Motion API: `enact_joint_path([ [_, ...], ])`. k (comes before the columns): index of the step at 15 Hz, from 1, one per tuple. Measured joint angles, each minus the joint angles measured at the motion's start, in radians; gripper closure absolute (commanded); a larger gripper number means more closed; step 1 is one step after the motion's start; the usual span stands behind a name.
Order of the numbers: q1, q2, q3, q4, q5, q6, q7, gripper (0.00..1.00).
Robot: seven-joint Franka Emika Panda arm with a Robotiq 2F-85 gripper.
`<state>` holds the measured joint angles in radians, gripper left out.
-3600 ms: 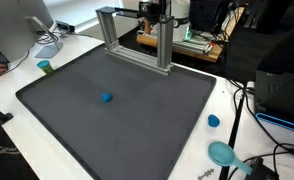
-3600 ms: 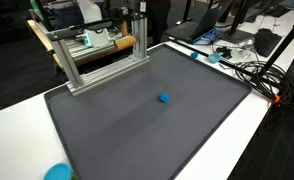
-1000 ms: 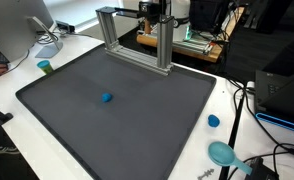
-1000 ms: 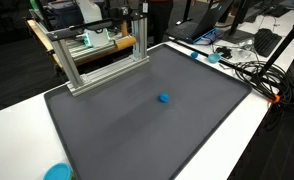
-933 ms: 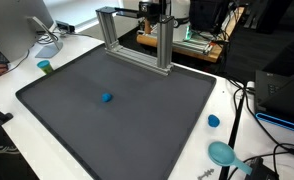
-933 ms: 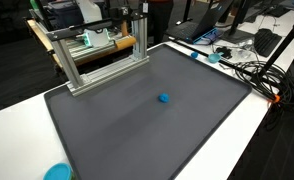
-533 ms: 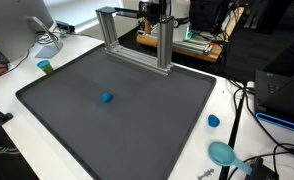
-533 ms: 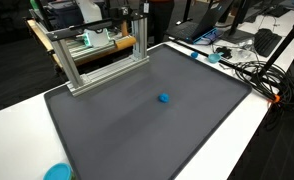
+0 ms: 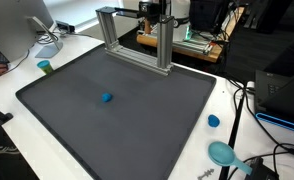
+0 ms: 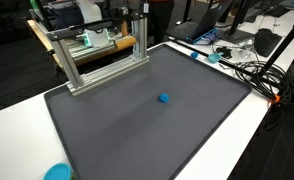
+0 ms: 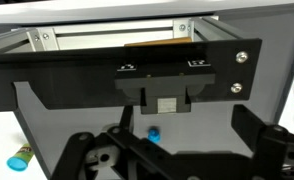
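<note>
A small blue ball (image 9: 106, 98) lies alone near the middle of a dark grey mat (image 9: 157, 120) on a white table; it shows in both exterior views (image 10: 163, 98). In the wrist view the ball (image 11: 153, 132) lies on the mat far below, between my gripper's (image 11: 182, 150) two dark fingers. The fingers stand wide apart and hold nothing. The gripper hangs high above the mat and touches nothing. I cannot make it out in either exterior view.
An aluminium frame (image 9: 137, 40) stands at the mat's back edge (image 10: 97, 55) (image 11: 107, 35). A blue lump (image 9: 214, 121) and a teal scoop (image 9: 223, 152) lie off the mat, with a green cylinder (image 9: 45, 67) by a monitor. Cables (image 10: 252, 70) lie on the table's side.
</note>
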<state>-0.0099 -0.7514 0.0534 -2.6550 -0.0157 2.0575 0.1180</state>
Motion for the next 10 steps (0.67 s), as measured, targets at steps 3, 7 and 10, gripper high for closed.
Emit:
enact_joint_path([
  [3, 0.0, 0.04, -0.002, 0.0, -0.002, 0.028, -0.019, 0.0],
  [7, -0.007, 0.098, -0.01, 0.001, -0.02, 0.042, -0.049, 0.0],
  [10, -0.01, 0.114, -0.019, 0.0, -0.036, 0.042, -0.07, 0.0],
])
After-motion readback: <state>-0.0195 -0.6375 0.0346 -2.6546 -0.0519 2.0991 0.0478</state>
